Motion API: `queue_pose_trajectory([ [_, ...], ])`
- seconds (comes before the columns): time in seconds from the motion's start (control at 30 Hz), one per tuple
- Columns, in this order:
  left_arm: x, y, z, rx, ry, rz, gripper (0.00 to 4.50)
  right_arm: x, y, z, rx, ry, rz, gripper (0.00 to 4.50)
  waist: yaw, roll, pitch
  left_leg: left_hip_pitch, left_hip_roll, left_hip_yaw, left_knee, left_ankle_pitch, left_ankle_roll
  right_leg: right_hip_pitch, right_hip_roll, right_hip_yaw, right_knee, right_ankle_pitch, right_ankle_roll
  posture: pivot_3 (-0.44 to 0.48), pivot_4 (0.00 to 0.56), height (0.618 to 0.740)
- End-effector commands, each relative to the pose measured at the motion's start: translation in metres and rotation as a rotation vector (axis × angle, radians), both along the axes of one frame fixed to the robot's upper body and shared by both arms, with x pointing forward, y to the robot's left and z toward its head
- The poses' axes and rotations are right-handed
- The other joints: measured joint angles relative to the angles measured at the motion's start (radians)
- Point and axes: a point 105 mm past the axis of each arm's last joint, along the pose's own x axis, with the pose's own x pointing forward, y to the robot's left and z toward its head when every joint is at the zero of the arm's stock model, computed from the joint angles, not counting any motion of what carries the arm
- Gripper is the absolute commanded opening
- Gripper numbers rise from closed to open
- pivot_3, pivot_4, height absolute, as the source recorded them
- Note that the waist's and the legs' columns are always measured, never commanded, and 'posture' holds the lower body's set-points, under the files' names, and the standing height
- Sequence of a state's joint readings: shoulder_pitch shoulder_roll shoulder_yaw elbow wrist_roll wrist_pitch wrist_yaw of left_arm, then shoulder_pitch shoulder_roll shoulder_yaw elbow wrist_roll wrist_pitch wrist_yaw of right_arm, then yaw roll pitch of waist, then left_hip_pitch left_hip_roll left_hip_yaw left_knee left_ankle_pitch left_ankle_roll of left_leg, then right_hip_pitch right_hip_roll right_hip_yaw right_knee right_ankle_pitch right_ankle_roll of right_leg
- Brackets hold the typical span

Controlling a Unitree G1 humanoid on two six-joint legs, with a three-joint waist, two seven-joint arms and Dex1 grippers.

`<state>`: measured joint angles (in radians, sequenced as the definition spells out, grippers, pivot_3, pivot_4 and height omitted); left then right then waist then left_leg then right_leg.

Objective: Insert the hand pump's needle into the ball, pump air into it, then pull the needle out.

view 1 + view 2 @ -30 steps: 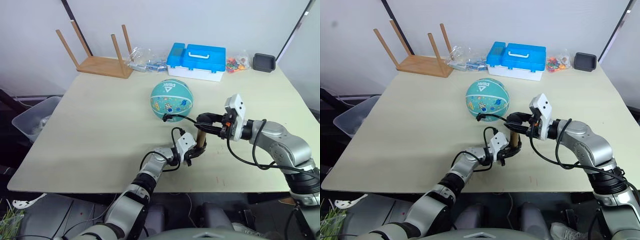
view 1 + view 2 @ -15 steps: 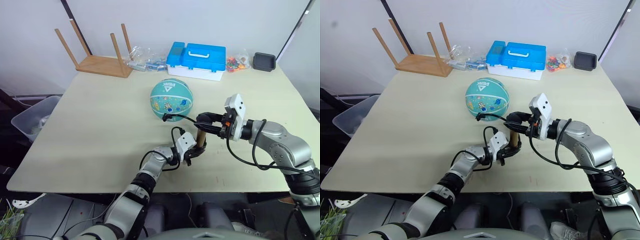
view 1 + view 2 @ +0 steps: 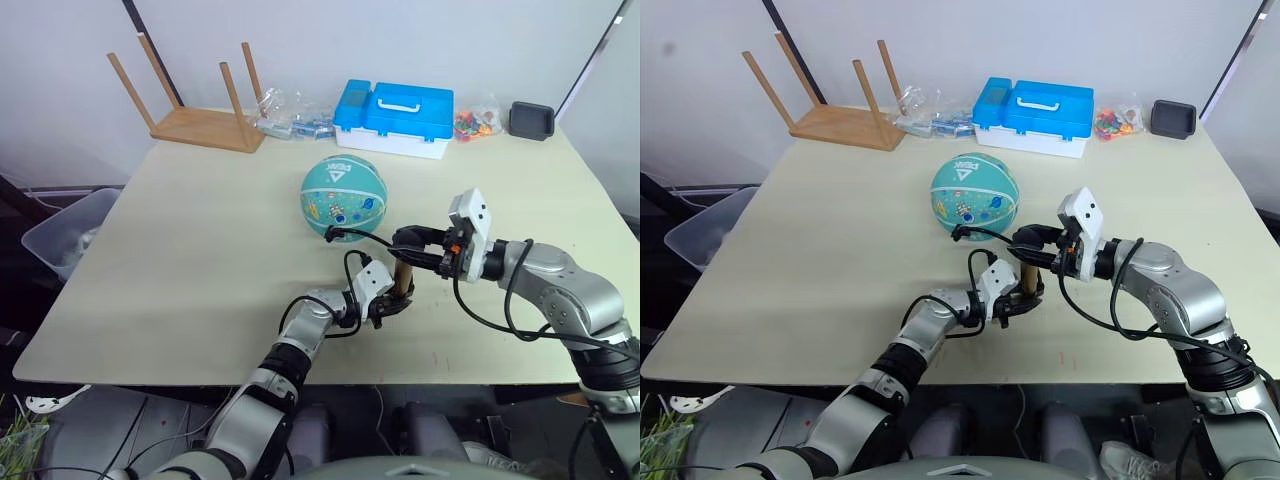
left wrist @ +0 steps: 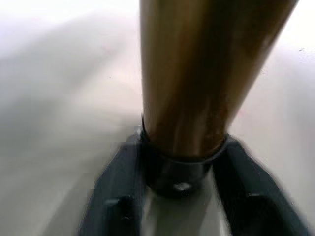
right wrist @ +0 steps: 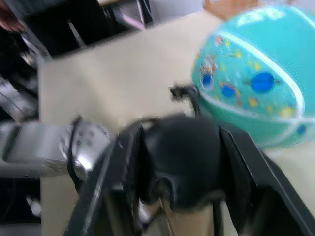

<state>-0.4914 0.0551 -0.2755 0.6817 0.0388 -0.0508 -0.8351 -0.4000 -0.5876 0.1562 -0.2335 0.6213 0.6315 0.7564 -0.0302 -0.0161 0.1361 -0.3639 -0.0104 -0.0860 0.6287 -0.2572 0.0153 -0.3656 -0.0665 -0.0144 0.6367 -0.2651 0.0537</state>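
Hand pump (image 3: 402, 276) upright near the table's (image 3: 200, 250) front edge, just in front of the ball (image 3: 343, 197), gold barrel vertical, black cap on top. Thin black hose (image 3: 345, 232) arcing from the pump's top over to the ball's near side; whether the needle is seated, impossible to tell. Ball resting mid-table, white triangle logo facing up.

Left gripper (image 3: 392, 303) low at the pump's base, jaws closed around the black bottom collar, fingers (image 4: 114, 196) snug either side in the left wrist view. Right gripper (image 3: 405, 242) coming in from the right at handle height, jaws clamped on the pump's black top, fingers (image 5: 243, 167) flanking it in the right wrist view.

Beyond the ball, along the far edge: blue-lidded case (image 3: 393, 119), upturned wooden stool (image 3: 195, 110), small black tray (image 3: 530, 120).
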Motion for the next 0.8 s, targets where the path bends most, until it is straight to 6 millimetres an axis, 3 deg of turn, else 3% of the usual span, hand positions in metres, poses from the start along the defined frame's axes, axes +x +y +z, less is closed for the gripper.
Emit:
queue_pose_trajectory([
  [0.03, 0.002, 0.003, 0.011, -0.046, -0.001, 0.011, 3.94, -0.005, -0.018, -0.066, -0.174, 0.233, -0.084, 1.59, 0.002, 0.000, 0.001, 0.000, 0.000, 0.000, 0.000, 0.000, 0.000, 0.000, 0.000, 0.000, 0.000, 0.000, 0.000, 0.000, 0.150, 0.740],
  [0.07, 0.002, 0.003, 0.013, -0.051, -0.003, 0.010, 4.40, -0.005, -0.018, -0.065, -0.174, 0.232, -0.085, 1.59, 0.003, 0.000, 0.001, 0.000, 0.000, 0.000, 0.000, 0.000, 0.000, 0.000, 0.000, 0.000, 0.000, 0.000, 0.000, 0.000, 0.150, 0.740],
  [0.37, -0.003, 0.021, 0.039, -0.079, -0.022, -0.006, 4.44, -0.002, -0.021, -0.049, -0.176, 0.175, -0.091, 1.59, 0.017, 0.001, 0.007, -0.001, 0.000, 0.000, 0.001, 0.000, 0.000, 0.000, -0.001, 0.000, 0.000, 0.000, 0.000, 0.000, 0.150, 0.740],
  [0.5, -0.013, 0.031, 0.054, -0.089, -0.023, -0.043, 4.44, -0.003, -0.019, -0.032, -0.181, 0.116, -0.071, 1.59, 0.020, 0.002, 0.011, -0.004, -0.002, 0.000, 0.001, 0.000, 0.000, -0.003, -0.004, 0.000, 0.000, 0.000, 0.000, 0.000, 0.150, 0.740],
  [0.6, -0.020, 0.044, 0.069, -0.099, -0.036, -0.065, 4.44, -0.008, -0.015, -0.007, -0.197, 0.036, -0.042, 1.59, 0.020, 0.004, 0.013, -0.018, -0.003, 0.000, 0.005, 0.001, -0.001, -0.015, -0.004, 0.000, 0.002, 0.004, -0.002, 0.000, 0.150, 0.740],
  [0.8, -0.030, 0.066, 0.083, -0.097, -0.047, -0.067, 4.44, -0.016, -0.011, 0.033, -0.255, -0.086, -0.002, 1.59, 0.029, 0.010, 0.025, -0.023, -0.004, 0.000, 0.005, 0.001, -0.001, -0.018, -0.006, 0.000, 0.000, 0.004, -0.002, 0.000, 0.150, 0.740],
])
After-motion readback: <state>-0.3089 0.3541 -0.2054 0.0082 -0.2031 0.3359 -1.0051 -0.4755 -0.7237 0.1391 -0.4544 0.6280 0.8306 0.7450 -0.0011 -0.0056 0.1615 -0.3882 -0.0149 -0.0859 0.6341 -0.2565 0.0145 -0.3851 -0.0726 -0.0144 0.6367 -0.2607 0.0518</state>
